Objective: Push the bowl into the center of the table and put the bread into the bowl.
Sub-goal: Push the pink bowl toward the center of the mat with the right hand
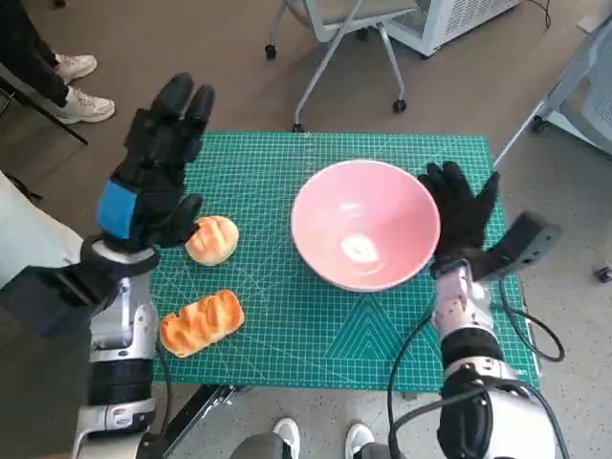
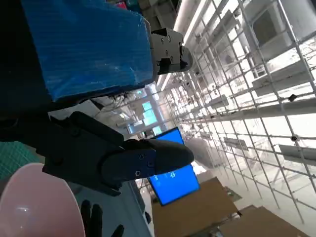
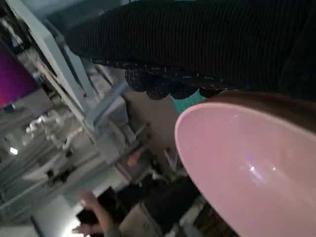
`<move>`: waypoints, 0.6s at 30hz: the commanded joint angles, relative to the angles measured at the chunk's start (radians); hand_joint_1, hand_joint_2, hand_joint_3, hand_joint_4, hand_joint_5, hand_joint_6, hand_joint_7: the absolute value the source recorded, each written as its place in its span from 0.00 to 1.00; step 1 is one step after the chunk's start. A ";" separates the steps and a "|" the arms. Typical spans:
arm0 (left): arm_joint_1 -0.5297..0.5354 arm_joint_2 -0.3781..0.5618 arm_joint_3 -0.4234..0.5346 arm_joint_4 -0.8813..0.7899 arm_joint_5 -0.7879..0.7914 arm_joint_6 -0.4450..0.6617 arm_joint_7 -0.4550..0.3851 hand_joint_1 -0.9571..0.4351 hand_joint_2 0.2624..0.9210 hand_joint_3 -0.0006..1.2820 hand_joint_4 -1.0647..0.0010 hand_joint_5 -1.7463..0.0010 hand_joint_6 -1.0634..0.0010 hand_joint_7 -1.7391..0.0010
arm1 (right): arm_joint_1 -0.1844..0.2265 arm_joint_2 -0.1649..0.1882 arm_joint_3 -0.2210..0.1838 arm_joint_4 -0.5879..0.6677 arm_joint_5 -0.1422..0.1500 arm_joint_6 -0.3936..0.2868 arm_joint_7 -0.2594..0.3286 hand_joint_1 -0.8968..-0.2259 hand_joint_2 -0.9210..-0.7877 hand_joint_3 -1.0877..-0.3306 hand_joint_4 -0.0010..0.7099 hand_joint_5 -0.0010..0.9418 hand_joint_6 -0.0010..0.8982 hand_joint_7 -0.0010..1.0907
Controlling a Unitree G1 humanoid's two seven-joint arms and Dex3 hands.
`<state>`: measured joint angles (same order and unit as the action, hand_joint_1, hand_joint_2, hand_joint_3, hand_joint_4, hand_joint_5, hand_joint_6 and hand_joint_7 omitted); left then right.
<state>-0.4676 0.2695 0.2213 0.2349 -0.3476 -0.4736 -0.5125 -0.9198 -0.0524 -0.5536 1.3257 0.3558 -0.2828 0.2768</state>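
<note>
Bowl (image 1: 366,226): pink, glossy, deep, round rim, empty; light glare on inner base. Sits upright on green cutting mat (image 1: 287,316) covering the table, right of mat ctr, nearer robot's right side. Judged approx. central already or close; a small nudge leftward may remain.

Right hand (image 1: 462,212): black knitted glove, fingers spread and upright, palm against bowl's right outer wall, touching or just beside it. Right wrist view shows glove hard up against rim. Judged reason: flat open palm suits a sideways push, no grasp needed. Holds nothing.

Bread, 2 pcs:
- Round bun (image 1: 211,239): golden-brown, pale split top, left of bowl, apart from it, on mat.
- Long loaf (image 1: 201,322): orange-brown, ridged crust, near front-left corner of mat, lying at an angle.
Neither in bowl; bread step not yet done.

Left hand (image 1: 153,172): black w/ blue tape on back, raised over mat's left edge, fingers extended and fairly close together, well above round bun; no contact w/ bun. Holds nothing. Judged reason: parked above bread, ready for pickup once bowl is set.

Misc.: chair (image 1: 339,38) w/ castors beyond table's far edge; person's shoes (image 1: 72,86) on floor, upper left; white shoes at near edge below table.

Risk (judged): glossy bowl could slide too far or tip under a high push.
</note>
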 commanded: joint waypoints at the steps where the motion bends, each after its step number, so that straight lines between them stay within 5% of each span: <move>1: 0.033 0.009 0.007 -0.043 0.022 0.002 0.029 0.19 1.00 0.42 0.90 1.00 0.99 0.82 | -0.003 0.029 -0.013 0.015 0.010 0.023 0.016 0.44 0.00 0.45 0.18 0.00 0.19 0.17; 18: 0.079 0.010 0.012 -0.102 0.038 0.019 0.085 0.19 1.00 0.42 0.90 1.00 1.00 0.82 | -0.024 0.058 0.012 0.016 -0.027 0.039 0.019 0.43 0.00 0.42 0.11 0.00 0.17 0.14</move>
<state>-0.4117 0.2759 0.2291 0.1603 -0.3178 -0.4637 -0.4432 -0.9384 -0.0072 -0.5519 1.3273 0.3465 -0.2680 0.3008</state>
